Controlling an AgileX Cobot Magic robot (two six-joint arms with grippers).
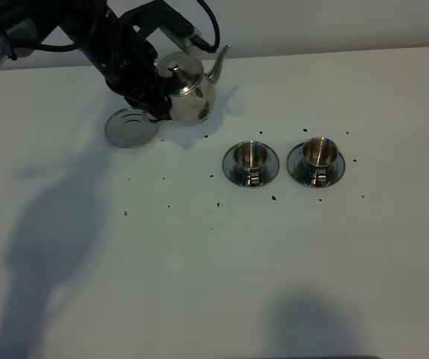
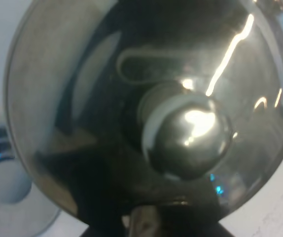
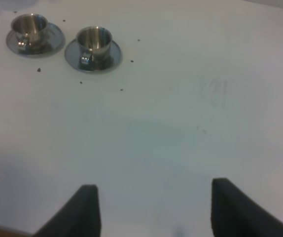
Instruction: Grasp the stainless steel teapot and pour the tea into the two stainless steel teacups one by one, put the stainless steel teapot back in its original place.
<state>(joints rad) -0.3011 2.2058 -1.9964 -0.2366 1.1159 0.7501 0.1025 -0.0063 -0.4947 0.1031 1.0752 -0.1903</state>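
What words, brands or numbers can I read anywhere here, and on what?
No readable text: the teapot, the two teacups, the empty saucer and the table show no lettering.
Faint grey mark on the table, right wrist view: too blurred to read.

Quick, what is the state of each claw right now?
Left claw: closed, holding the teapot.
Right claw: open, holding nothing.

You have a plain white surface [image 1: 214, 269] spreading under and ahead of the right fingers [image 3: 88, 210], dark specks [image 1: 274, 197] scattered across it, broad soft shadows [image 1: 42, 247] lying on it, a pale wall [image 1: 334, 22] beyond its far edge, dim even light.
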